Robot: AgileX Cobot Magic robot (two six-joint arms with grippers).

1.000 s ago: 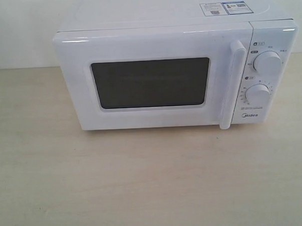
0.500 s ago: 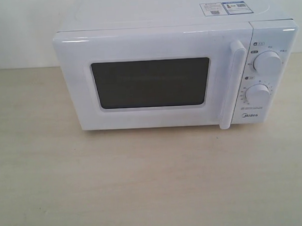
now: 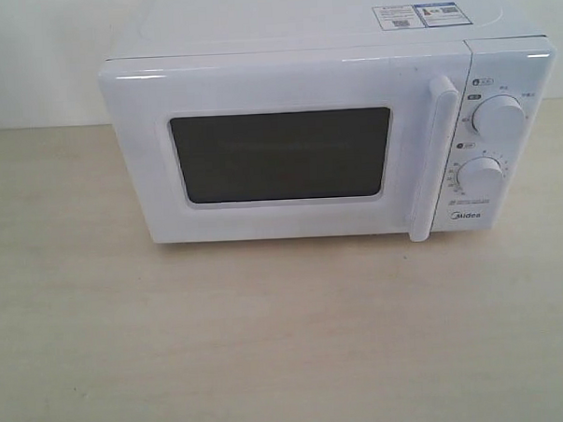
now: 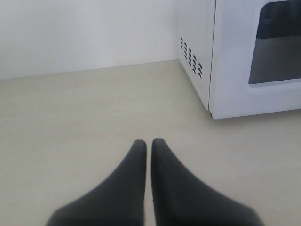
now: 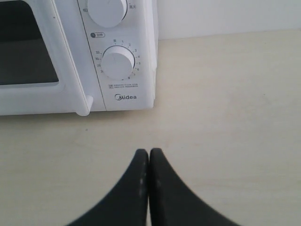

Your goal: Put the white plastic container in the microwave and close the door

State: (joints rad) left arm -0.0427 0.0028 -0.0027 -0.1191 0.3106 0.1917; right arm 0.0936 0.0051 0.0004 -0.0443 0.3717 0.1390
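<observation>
On pale wooden surface (image 3: 269,342): white boxy Midea microwave (image 3: 322,78), its white dark-windowed door (image 3: 276,90) shut flush. Black left gripper (image 4: 148,143) and black right gripper (image 5: 149,153) clenched, empty, above surface. No change since earlier frame.

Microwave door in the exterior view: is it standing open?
No, the door sits shut, flush with the dial panel, its bar handle upright beside that panel.

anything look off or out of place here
Nothing spilled, damaged or askew. The microwave sits level on the table with its door shut. The white plastic container shows in no view.
</observation>
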